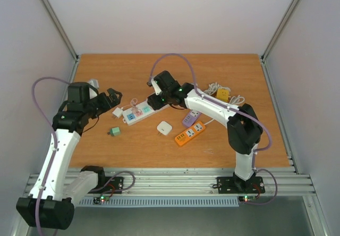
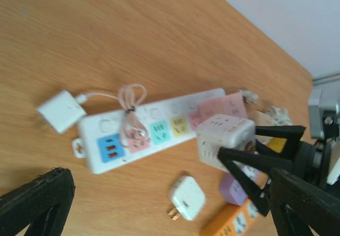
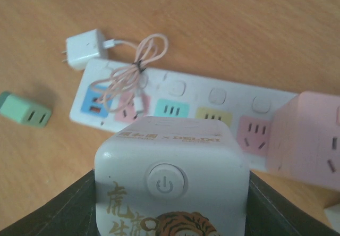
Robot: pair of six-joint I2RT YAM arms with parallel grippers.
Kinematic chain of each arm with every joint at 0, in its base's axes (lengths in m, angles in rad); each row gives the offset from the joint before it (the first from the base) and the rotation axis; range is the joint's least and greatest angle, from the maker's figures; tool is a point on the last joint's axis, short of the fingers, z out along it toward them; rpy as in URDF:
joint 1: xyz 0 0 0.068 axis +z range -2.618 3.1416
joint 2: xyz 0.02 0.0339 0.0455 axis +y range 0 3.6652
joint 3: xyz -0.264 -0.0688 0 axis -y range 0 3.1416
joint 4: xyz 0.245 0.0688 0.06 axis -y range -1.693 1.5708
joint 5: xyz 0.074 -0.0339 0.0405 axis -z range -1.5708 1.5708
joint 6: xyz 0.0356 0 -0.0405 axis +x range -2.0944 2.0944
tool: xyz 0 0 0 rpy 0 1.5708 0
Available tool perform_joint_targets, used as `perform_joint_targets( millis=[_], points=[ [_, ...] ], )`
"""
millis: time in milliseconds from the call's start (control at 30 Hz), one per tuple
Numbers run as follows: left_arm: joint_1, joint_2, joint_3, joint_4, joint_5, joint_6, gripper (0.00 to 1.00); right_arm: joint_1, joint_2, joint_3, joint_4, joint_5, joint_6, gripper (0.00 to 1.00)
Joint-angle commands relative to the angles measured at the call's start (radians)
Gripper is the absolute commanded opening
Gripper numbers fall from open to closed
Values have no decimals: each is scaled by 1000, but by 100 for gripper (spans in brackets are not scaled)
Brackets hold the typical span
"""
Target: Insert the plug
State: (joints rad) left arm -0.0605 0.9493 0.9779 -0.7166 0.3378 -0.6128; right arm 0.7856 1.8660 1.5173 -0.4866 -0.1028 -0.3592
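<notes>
Within the right claw (image 3: 171,217), cube plug (image 3: 170,151) (tiger-printed)

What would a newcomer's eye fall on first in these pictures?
The eye goes first to the white tiger-printed cube socket, clamped in the right gripper over the white power strip with pastel outlets at the middle of the table. Next comes the left gripper, open near the strip's left end.
</notes>
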Motion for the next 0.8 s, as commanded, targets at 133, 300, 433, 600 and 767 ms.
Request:
perform_joint_targets(
  millis=[133, 300, 433, 600, 767],
  points=[
    [4, -73, 7, -73, -291, 165, 99, -11, 161, 253, -188, 87, 67, 26],
    [4, -78, -21, -60, -294, 166, 99, -14, 253, 390, -318, 87, 95, 27],
    [5, -80, -22, -60, -299, 169, 99, -23, 304, 464, -383, 66, 108, 28],
    [4, -80, -25, -58, -295, 174, 99, -42, 367, 548, -466, 71, 126, 28],
    [5, -83, -30, -57, -298, 177, 99, -44, 406, 595, -497, 40, 127, 28]
  ],
)
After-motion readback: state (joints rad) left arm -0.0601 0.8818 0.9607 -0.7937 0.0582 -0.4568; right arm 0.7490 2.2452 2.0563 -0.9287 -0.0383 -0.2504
